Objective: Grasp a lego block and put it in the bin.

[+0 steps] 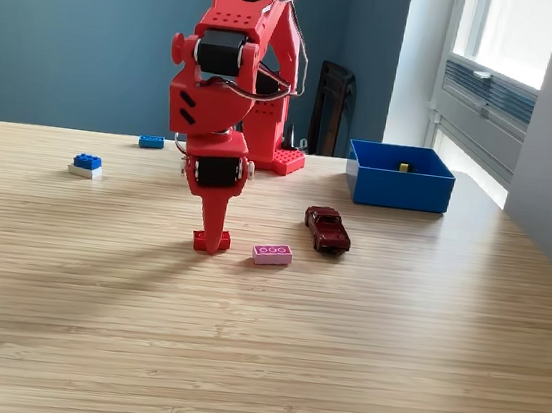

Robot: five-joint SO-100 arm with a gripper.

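- The red lego block (202,240) lies mid-desk, long axis across the exterior view.
- The gripper (213,245) stands directly on it, jaws pointing straight down; whether they grip it cannot be told.
- The bin (398,189) sits toward the desk's far right edge.

An office-like room: a light bamboo-grain surface (256,365), teal painted walls (76,31) and a bright window (509,34) at the exterior view's right.
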